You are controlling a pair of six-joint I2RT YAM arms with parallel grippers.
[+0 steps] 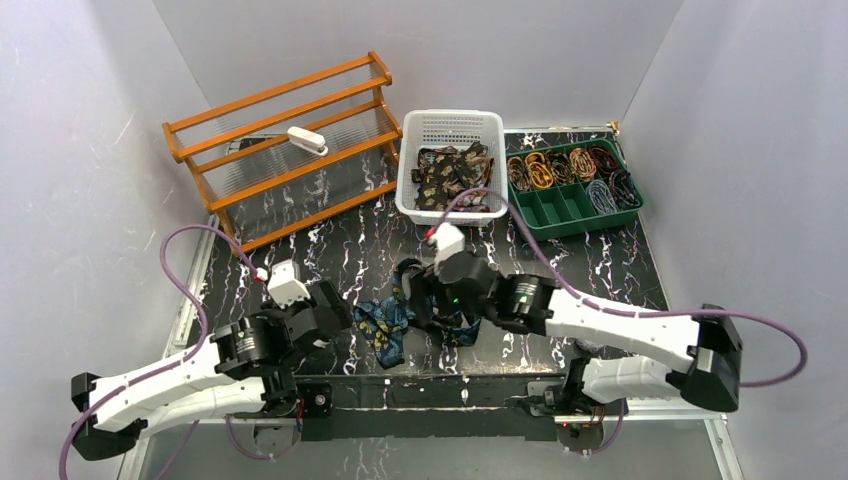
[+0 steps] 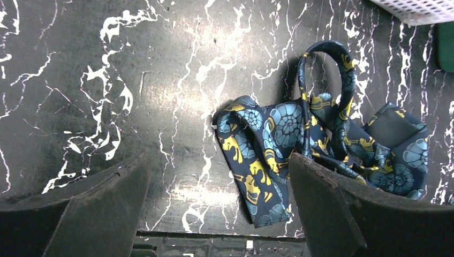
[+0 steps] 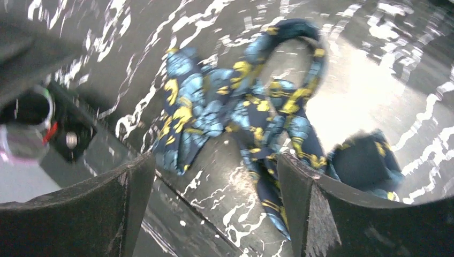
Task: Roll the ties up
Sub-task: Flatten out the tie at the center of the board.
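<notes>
A dark blue tie with teal and gold paisley lies crumpled near the table's front edge, one loop standing up at its far side. It also shows in the left wrist view and the right wrist view. My left gripper is open and empty just left of it. My right gripper is open and empty above the tie's right part. More ties, dark brown with tan, lie in a white basket. Several coiled cords sit in a green tray.
A wooden rack with a small white object on it stands at the back left. Purple cables loop from both arms. The table's front edge lies just below the tie. White walls enclose three sides.
</notes>
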